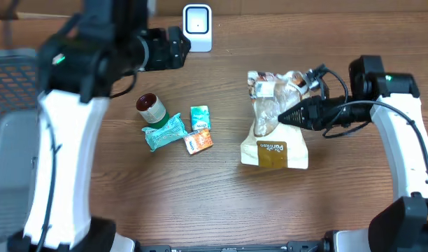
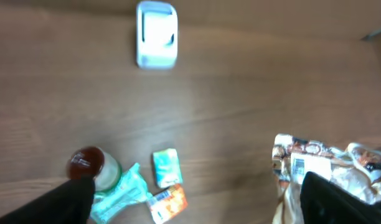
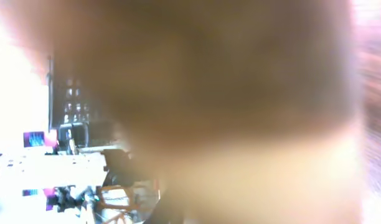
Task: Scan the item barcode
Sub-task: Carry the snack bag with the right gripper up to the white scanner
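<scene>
The item is a clear plastic bread bag (image 1: 275,119) with a tan label, held up right of centre above the wooden table; the left wrist view catches its printed top (image 2: 305,163). My right gripper (image 1: 282,117) reaches in from the right and is shut on the bag's clear middle. The right wrist view is a tan blur, with the bag pressed against the lens. The white scanner (image 1: 197,26) stands at the far edge, also seen as the scanner (image 2: 157,34) from the left wrist. My left gripper (image 2: 197,205) hangs high over the table, open and holding nothing.
Left of centre lie a red-lidded jar (image 1: 150,107), a teal packet (image 1: 163,131), a small teal box (image 1: 200,117) and an orange packet (image 1: 198,142). A grey basket (image 1: 8,84) sits at the left edge.
</scene>
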You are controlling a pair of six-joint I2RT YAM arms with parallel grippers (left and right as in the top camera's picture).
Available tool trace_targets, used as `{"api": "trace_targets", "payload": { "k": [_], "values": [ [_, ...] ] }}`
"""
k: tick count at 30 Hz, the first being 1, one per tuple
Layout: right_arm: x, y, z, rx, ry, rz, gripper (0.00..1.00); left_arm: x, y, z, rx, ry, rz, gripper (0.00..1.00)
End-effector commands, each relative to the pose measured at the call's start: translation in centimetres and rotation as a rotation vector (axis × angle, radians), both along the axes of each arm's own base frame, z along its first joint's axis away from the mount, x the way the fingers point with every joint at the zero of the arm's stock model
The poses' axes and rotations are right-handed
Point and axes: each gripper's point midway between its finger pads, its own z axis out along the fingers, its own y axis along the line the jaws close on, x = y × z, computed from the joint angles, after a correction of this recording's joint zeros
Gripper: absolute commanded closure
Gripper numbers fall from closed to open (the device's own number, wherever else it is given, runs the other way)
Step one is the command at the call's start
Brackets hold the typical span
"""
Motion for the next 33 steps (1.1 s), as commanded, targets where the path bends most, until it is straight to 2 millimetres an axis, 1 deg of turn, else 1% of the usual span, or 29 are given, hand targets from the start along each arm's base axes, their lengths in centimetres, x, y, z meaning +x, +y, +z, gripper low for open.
{"api": "trace_targets", "payload": {
  "k": [1,4,7,8,10,14,21,24,27,30,33],
  "values": [
    [-0.6,2.3,4.3,0.048,-0.192,0.122,0.96,-0.5,1.8,0.6,0.05,-0.021,0.038,0.0],
    [-2.2,4.4,6.6,0.068,-0.282,0.24,0.96,-1.5,3.3,0.5,0.091,0.0,0.08,0.0],
    [-3.8,6.4,9.4,0.157,-0.385,0.342,0.96,-2.5,4.8,-0.4,0.138,0.048,0.121,0.0],
    [-4.2,6.9,10.5,0.194,-0.42,0.365,0.96,-2.8,5.3,-0.8,0.157,0.07,0.134,0.0],
    [-4.3,7.6,11.6,0.244,-0.453,0.379,0.96,-3.2,5.9,-1.2,0.173,0.096,0.147,0.0],
    [-4.1,8.1,12.3,0.3,-0.485,0.388,0.96,-3.5,6.7,-1.6,0.199,0.114,0.153,0.0],
    [-4.1,8.3,13.2,0.356,-0.493,0.386,0.96,-3.6,7.8,-1.7,0.249,0.116,0.193,0.0],
    [-4.0,8.4,14.4,0.424,-0.474,0.368,0.96,-3.2,9.0,-1.4,0.276,0.102,0.236,0.01],
    [-2.7,8.6,14.9,0.43,-0.39,0.319,0.96,-2.9,10.4,-1.3,0.274,0.096,0.272,0.0],
    [-1.5,9.0,15.6,0.436,-0.356,0.293,0.96,-2.9,12.5,-1.2,0.269,0.102,0.335,0.0],
    [-0.8,9.3,16.2,0.442,-0.348,0.282,0.96,-3.0,14.5,-1.3,0.274,0.11,0.381,0.0]
  ]
}}
